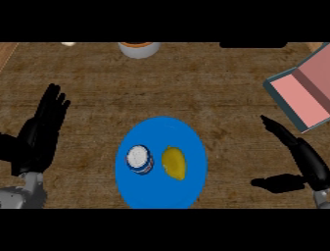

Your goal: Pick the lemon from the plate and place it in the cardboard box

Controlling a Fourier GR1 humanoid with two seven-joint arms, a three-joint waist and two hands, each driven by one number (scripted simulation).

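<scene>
Yellow oval lemon (pixel 174 163) lies on the round blue plate (pixel 160 130) between the two robot hands, touched by neither, with a small white-topped blue tin (pixel 139 160) just beside it on the left robot hand (pixel 41 132)'s side. Both the left robot hand and the right robot hand (pixel 305 159) are open, fingers straight. Beyond the right one's fingertips, an open pink-lined cardboard box (pixel 316 86) sits on the brown worktop (pixel 196 83).

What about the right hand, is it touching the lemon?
Apart. The head view shows blue plate and bare counter between the right hand and the lemon.
</scene>
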